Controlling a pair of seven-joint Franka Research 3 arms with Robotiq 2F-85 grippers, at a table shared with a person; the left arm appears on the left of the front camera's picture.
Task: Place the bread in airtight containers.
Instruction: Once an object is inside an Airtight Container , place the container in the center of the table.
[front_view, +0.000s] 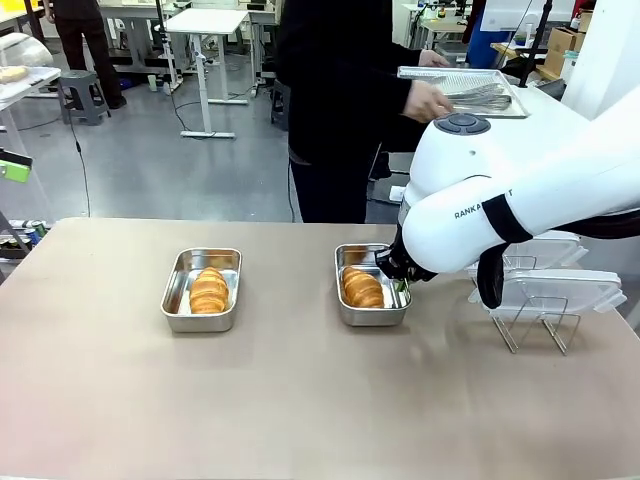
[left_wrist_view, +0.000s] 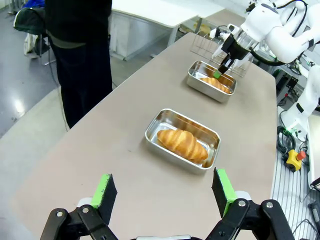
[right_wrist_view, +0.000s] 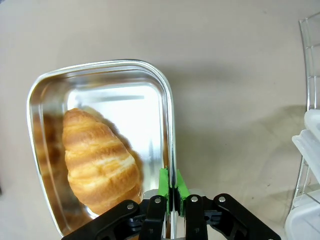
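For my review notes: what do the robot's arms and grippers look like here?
The right arm is a glossy white rounded shell with dark lettering, a black band and a grey button cluster. Both the left gripper and right gripper have black linkages with green pads.

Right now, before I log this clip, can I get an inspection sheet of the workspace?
Surface: beige tabletop, bare around the items.
Job's things: two shiny rectangular stainless-steel tubs, unlidded; left tub holds a golden-brown ridged croissant, right tub holds another croissant.
Clutter: wire rack carrying clear plastic lids, on the robot's right.
Grippers: left jaws open above bare table; right jaws shut on the right tub's wall.
Cables: nothing seen on the table.
Surroundings: person in dark clothes at far side, holding a flat perforated metal tray.
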